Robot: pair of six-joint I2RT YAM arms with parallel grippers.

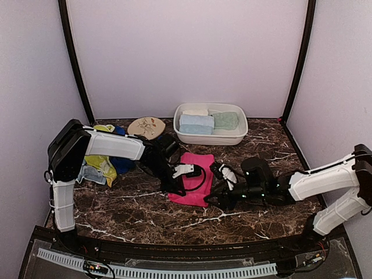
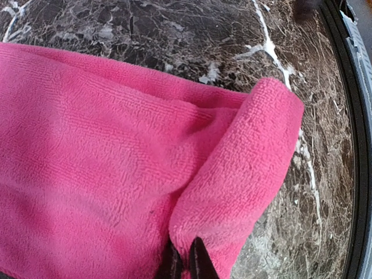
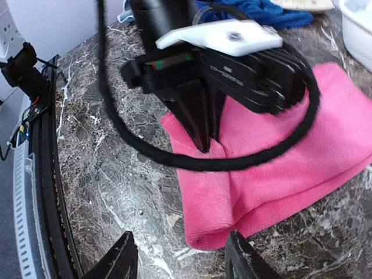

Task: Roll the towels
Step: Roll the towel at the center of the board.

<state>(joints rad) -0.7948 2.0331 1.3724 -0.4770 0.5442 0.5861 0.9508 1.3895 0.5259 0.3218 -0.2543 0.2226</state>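
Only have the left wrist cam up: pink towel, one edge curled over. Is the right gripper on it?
Observer: No. The right gripper is open, with its fingers apart over bare table, just short of the near edge of the pink towel.
Operator: Anything finished yet?
Observer: A pale blue towel and a mint towel lie side by side in the white basin at the back. Both look rolled.
Operator: What's left to do?
Observer: A loose heap on the left side of the table, including a yellow-green towel and a blue towel.
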